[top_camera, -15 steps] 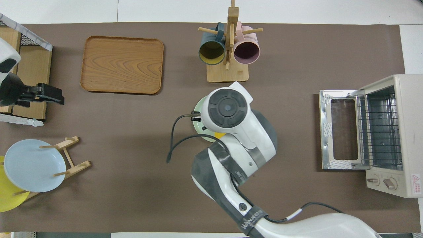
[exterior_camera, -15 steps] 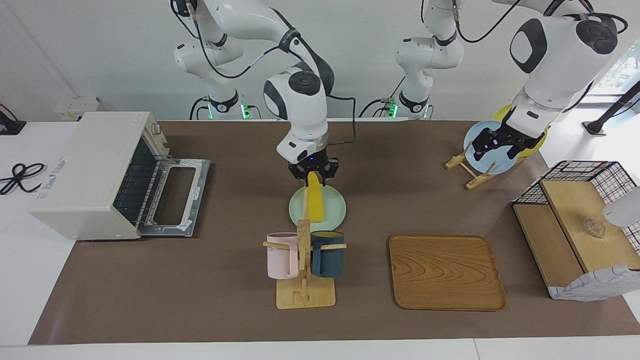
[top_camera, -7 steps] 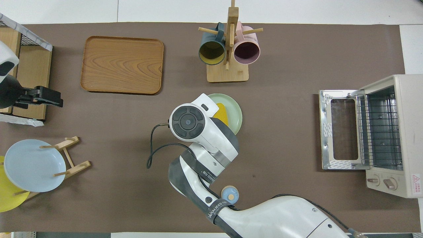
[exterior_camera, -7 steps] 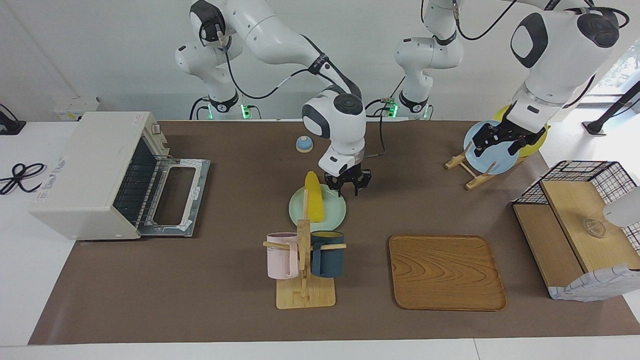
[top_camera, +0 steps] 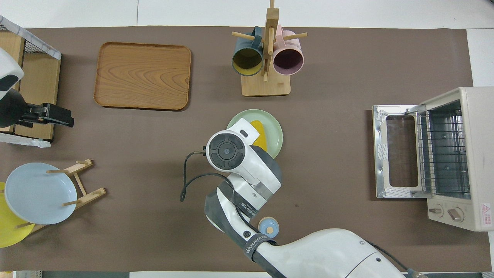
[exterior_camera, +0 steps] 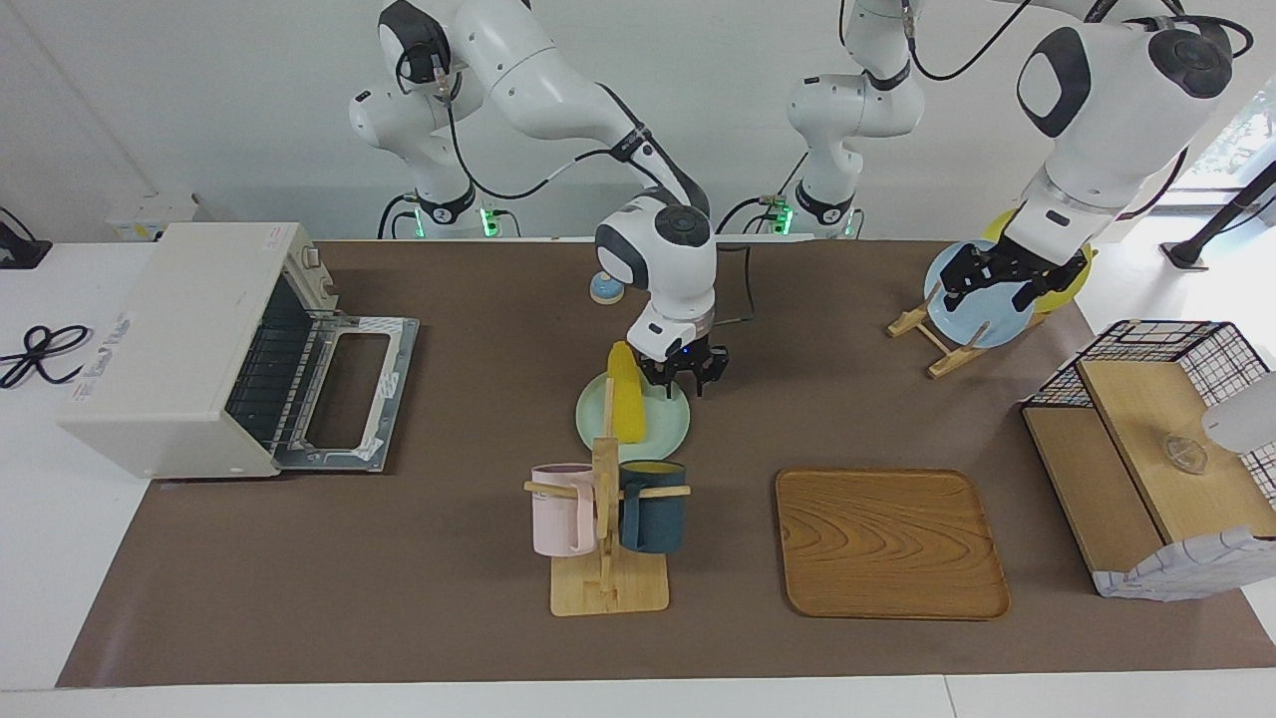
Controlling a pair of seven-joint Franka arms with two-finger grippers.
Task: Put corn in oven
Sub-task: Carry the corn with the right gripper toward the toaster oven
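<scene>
The yellow corn (exterior_camera: 626,404) (top_camera: 259,132) lies on a pale green plate (exterior_camera: 666,427) (top_camera: 274,131) at mid-table, just nearer to the robots than the mug tree. My right gripper (exterior_camera: 684,371) hangs low beside the corn, over the plate's edge toward the left arm's end, and holds nothing. In the overhead view its wrist hides it. The off-white oven (exterior_camera: 169,339) (top_camera: 469,154) stands at the right arm's end of the table with its door (exterior_camera: 344,394) (top_camera: 397,150) folded down and the rack showing. My left gripper (exterior_camera: 1002,279) (top_camera: 58,115) waits open in the air by the plate rack.
A mug tree (exterior_camera: 606,529) with a pink and a dark blue mug stands farther out than the plate. A wooden tray (exterior_camera: 890,543), a wire-and-wood crate (exterior_camera: 1156,449) and a rack with a blue plate (exterior_camera: 982,329) fill the left arm's end. A small blue knob (top_camera: 268,226) sits near the robots.
The right gripper has left the corn's end, swung toward the left arm's end, then edged back beside it. The corn stays on the plate. The left arm barely moved.
</scene>
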